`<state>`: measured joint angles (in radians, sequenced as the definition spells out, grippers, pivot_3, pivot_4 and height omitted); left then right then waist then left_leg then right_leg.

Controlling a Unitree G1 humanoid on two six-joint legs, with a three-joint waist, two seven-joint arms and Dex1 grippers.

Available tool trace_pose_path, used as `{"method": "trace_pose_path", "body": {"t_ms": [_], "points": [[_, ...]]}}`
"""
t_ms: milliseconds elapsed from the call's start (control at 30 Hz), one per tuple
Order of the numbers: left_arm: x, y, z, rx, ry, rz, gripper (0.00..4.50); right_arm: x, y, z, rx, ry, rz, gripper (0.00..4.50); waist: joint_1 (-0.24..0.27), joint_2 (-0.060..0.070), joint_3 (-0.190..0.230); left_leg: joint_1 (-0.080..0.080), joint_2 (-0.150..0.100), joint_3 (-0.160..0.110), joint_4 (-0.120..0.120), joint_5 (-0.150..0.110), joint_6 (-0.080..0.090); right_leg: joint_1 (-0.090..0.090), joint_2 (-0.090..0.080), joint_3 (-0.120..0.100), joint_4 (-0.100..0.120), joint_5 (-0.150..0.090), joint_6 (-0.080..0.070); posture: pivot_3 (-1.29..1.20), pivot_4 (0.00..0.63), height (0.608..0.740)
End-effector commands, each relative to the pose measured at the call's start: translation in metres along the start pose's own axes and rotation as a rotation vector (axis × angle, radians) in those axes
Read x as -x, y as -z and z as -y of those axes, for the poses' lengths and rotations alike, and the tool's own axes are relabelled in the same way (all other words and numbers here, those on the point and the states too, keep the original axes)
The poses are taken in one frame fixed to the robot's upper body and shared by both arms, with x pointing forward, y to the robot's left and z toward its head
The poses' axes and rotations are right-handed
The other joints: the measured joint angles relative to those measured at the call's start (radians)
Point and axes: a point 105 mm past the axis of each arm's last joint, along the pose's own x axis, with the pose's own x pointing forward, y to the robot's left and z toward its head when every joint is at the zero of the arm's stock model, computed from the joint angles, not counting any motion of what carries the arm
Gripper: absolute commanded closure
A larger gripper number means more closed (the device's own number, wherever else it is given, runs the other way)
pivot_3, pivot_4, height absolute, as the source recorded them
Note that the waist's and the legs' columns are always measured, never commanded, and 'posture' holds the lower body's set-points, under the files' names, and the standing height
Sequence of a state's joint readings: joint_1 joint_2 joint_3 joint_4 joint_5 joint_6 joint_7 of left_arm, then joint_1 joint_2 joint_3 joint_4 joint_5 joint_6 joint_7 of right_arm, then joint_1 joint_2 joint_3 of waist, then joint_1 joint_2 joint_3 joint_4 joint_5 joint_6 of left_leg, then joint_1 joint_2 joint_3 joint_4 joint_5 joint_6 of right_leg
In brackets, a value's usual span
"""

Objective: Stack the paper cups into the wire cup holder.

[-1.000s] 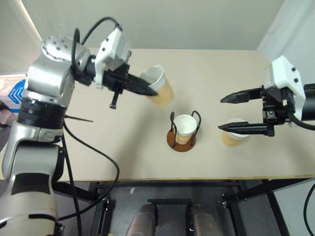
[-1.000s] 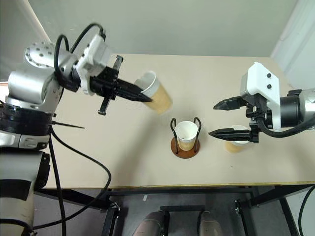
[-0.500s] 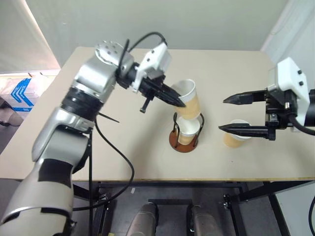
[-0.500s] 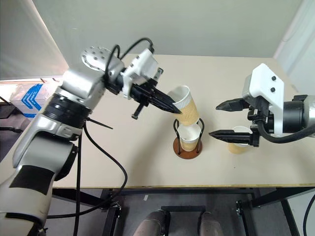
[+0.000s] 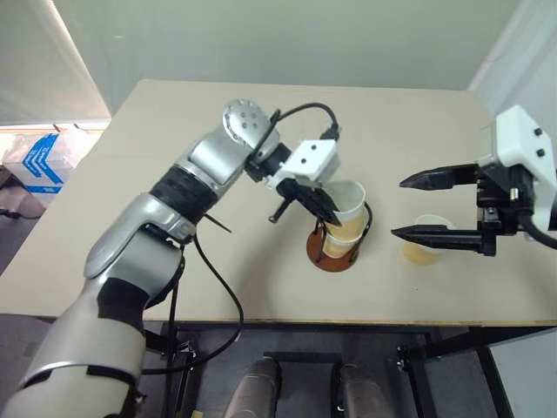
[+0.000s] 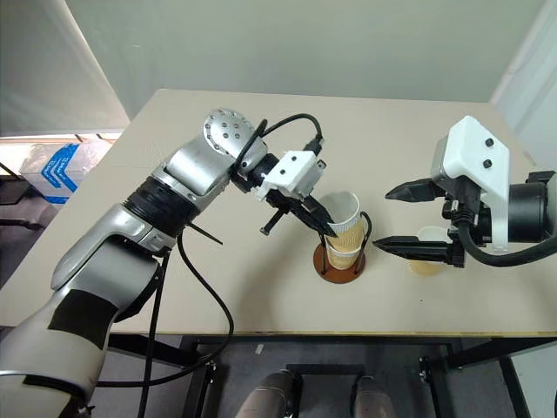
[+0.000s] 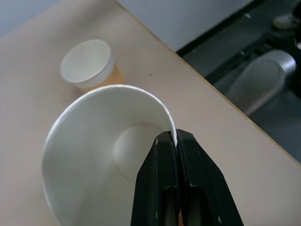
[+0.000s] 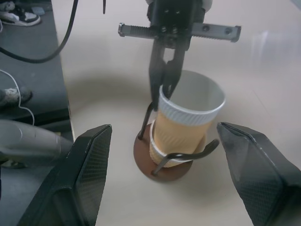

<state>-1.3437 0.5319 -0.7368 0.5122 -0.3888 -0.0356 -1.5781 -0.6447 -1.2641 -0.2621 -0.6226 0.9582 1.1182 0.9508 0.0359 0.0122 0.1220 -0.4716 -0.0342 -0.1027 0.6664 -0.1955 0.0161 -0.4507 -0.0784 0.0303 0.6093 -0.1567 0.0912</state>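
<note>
Paper is the stuff of everything being moved on this pale bench (image 5: pixel 174 113), and the count stands at about two of three. Furthest left in the scene, the left pincer (image 5: pixel 329 213) is clenched on the rim of one of the paper cups (image 5: pixel 350 212), one finger inside the white wall and one outside, as the left wrist view makes plain. That cup sits partly sunk into another cup (image 8: pixel 162 155) already standing in the wire cup holder (image 5: pixel 332 255), between its two black arches; it looks slightly tilted and not yet pressed fully home, so I judge this second stacking as nearly finished but not released. Further right, the third cup (image 5: pixel 422 250) stands upright on the bench, well apart from the holder and untouched. The right pincer (image 5: pixel 421 206) hangs above and just beside it with its fingers spread wide and nothing between them. What remains, by my reading: seat and let go of the gripped cup, then pick up the last one and nest it on top
</note>
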Motion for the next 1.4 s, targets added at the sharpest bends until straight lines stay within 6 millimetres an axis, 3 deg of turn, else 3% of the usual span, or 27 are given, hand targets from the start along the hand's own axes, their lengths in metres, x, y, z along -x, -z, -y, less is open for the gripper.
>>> {"method": "trace_pose_path", "body": {"t_ms": [33,200,333,433,667,833,967,1167,1400], "points": [[0.001,-0.011,0.001,-0.11,0.059,-0.049,4.48,0.027,-0.009,0.015,0.047,0.098,-0.021,0.71,0.004,0.0,0.0,0.0,0.0,0.0,0.0,0.0,0.0,0.0,0.0,0.0,0.0,0.0,0.0,0.0,0.15,0.74],[-0.004,-0.008,0.002,-0.121,0.072,-0.058,4.48,0.05,-0.009,0.022,0.05,0.14,-0.084,0.71,0.006,0.0,0.0,0.0,0.0,0.0,0.0,-0.001,0.002,0.0,-0.001,0.0,0.0,-0.001,0.0,0.0,0.15,0.74],[-0.009,0.002,-0.002,-0.147,0.07,-0.111,4.48,0.049,-0.007,0.021,0.062,0.136,-0.083,0.71,0.007,0.0,0.0,0.001,0.0,0.001,0.0,-0.001,0.002,0.001,-0.001,0.0,0.0,-0.001,0.0,0.0,0.15,0.74],[-0.012,-0.002,-0.005,-0.144,0.06,-0.091,3.89,0.046,-0.006,0.02,0.062,0.127,-0.076,0.71,0.007,0.0,0.0,0.001,-0.001,0.001,0.0,-0.001,0.002,0.001,-0.001,0.0,0.0,-0.001,0.0,0.0,0.15,0.74],[0.008,-0.036,-0.024,-0.087,-0.065,0.084,1.61,0.038,0.003,0.019,0.039,0.119,-0.066,0.71,0.007,0.0,0.0,0.001,-0.001,0.001,0.0,-0.001,0.002,0.001,-0.002,0.0,0.0,-0.001,0.003,0.0,0.15,0.74],[0.038,-0.055,-0.027,0.002,-0.156,0.224,1.61,0.024,0.016,0.016,0.012,0.125,-0.078,0.71,0.007,0.001,0.0,0.001,-0.002,0.002,0.0,-0.001,0.001,0.001,-0.002,0.0,0.0,-0.001,0.004,0.0,0.15,0.74],[0.067,-0.058,-0.025,0.11,-0.27,0.356,1.61,0.009,0.043,0.009,0.001,0.125,-0.168,0.71,0.006,0.001,0.0,0.001,-0.002,0.002,0.0,-0.001,0.001,0.001,-0.002,0.0,0.0,-0.002,0.005,0.0,0.15,0.74],[0.091,-0.03,-0.002,0.295,-0.437,0.431,1.61,-0.006,0.094,-0.002,-0.026,0.098,-0.348,0.71,0.004,0.003,-0.002,0.003,-0.003,0.003,0.001,0.001,-0.002,0.003,-0.004,0.0,0.001,-0.003,0.006,0.0,0.15,0.74],[0.096,-0.005,0.02,0.409,-0.595,0.393,1.61,-0.013,0.127,0.014,-0.016,0.148,-0.441,0.71,0.004,0.003,-0.001,0.006,-0.005,0.003,0.003,0.001,0.002,0.006,-0.005,0.001,0.0,0.002,0.007,0.0,0.15,0.74]]}}
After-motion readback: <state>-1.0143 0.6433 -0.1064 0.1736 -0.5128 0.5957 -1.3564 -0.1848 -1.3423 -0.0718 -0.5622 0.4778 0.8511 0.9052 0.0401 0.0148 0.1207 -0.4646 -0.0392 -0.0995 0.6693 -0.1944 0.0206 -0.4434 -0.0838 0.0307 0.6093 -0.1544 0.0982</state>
